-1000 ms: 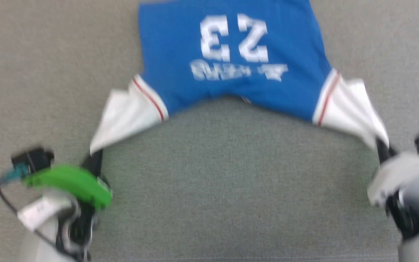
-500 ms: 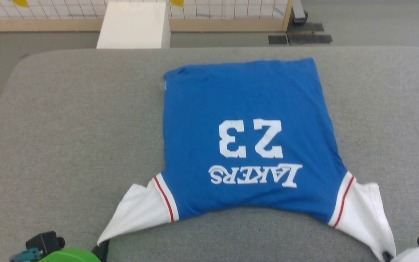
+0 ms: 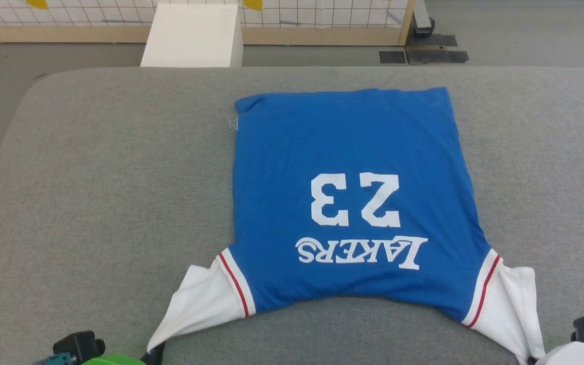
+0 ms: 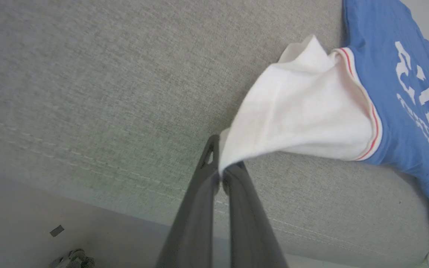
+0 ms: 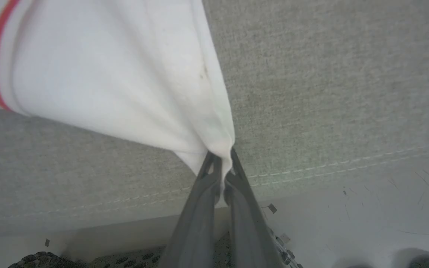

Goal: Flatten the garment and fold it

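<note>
On the grey padded table (image 3: pixel 94 203) the garment (image 3: pixel 353 152) lies spread print side up, hem toward the far edge and shoulders toward us, so that the white "23" and "LAKERS" read upside down in the head view. Its blue body lies flat on the cloth surface, while both white sleeves are drawn out toward the near edge. Our left gripper (image 4: pixel 220 169) has its two dark fingers pressed together on the tip of the left sleeve (image 3: pixel 201 299), and our right gripper (image 5: pixel 222 163) pinches the bunched end of the right sleeve (image 3: pixel 510 304) in the same way. Between the sleeves the garment's near edge arches away from us. Beyond the table we see a white box (image 3: pixel 193 35) in front of a gridded panel (image 3: pixel 322 12).
</note>
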You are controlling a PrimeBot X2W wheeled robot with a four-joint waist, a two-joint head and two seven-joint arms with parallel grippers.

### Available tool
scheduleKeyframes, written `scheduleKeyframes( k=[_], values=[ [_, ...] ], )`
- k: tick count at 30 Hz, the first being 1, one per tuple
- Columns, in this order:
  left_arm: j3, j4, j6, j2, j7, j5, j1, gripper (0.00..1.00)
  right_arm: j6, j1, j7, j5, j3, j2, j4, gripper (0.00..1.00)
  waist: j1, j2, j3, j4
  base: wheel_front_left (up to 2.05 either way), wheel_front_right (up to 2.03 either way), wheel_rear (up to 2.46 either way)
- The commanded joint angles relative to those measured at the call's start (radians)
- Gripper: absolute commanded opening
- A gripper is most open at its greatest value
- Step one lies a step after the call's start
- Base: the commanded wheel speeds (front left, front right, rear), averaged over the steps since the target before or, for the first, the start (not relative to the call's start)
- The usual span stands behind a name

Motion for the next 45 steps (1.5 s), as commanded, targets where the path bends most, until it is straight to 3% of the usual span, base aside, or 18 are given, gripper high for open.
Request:
scheduleKeyframes(
  k=[1,5,6,7,8,14,18,24,28,36,45],
  values=[
    [0.001,0.005,-0.006,-0.004,-0.010,0.012,-0.022,0.00,-0.002,-0.025,0.003,-0.008,0.007,0.001,0.024,0.00,0.0001,0.0000,0.007,0.000,0.00,0.00,0.00],
    [-0.003,0.013,-0.013,-0.008,-0.019,0.011,-0.030,0.00,-0.002,-0.043,0.000,-0.012,0.003,0.001,0.053,0.00,0.0001,0.0000,0.009,0.005,0.00,0.00,0.00],
    [-0.005,0.012,-0.014,-0.009,-0.021,0.012,-0.030,0.00,-0.002,-0.042,-0.009,-0.009,-0.001,0.001,0.048,0.19,0.0001,0.0000,0.008,0.006,0.00,0.00,0.00],
    [-0.005,0.011,-0.014,-0.009,-0.025,0.014,-0.030,0.00,-0.002,-0.039,-0.023,-0.007,-0.005,0.001,0.038,0.50,0.0001,0.0000,0.007,0.008,0.00,0.00,0.00],
    [-0.006,0.011,-0.015,-0.010,-0.029,0.014,-0.029,0.00,-0.002,-0.033,-0.040,-0.004,-0.016,0.001,0.023,1.00,0.0001,0.0000,0.005,0.009,0.00,0.00,0.00],
    [-0.010,0.004,-0.024,-0.017,-0.037,0.006,-0.027,0.00,-0.002,-0.036,-0.151,0.059,-0.019,0.001,-0.116,1.00,0.0001,0.0000,-0.001,0.015,0.00,0.00,0.00],
    [-0.014,-0.001,-0.030,-0.025,-0.044,0.002,-0.043,0.00,-0.002,-0.115,-0.305,0.059,-0.013,0.001,-0.183,1.00,0.0001,0.0000,0.008,0.030,0.00,0.00,0.00],
    [-0.029,-0.015,-0.035,-0.029,-0.042,0.007,-0.078,0.00,-0.002,-0.320,-0.531,0.038,0.023,0.001,-0.103,1.00,0.0001,0.0000,0.054,0.065,0.00,0.00,0.00],
    [-0.034,-0.034,-0.034,-0.028,-0.042,0.013,-0.103,0.00,-0.002,-0.499,-0.595,0.005,0.019,0.001,0.007,1.00,0.0001,0.0000,0.113,0.095,0.00,0.00,0.00],
    [-0.047,-0.070,-0.043,-0.032,-0.046,0.019,-0.163,0.00,-0.002,-0.868,-0.555,-0.117,-0.086,-0.041,0.243,1.00,0.0001,0.0000,0.264,0.164,0.00,0.00,0.00],
    [-0.058,-0.101,-0.062,-0.049,-0.069,0.019,-0.232,0.00,-0.002,-1.150,-0.377,-0.289,-0.235,-0.097,0.398,1.00,0.0001,0.0000,0.436,0.229,0.00,0.00,0.00]
  ],
)
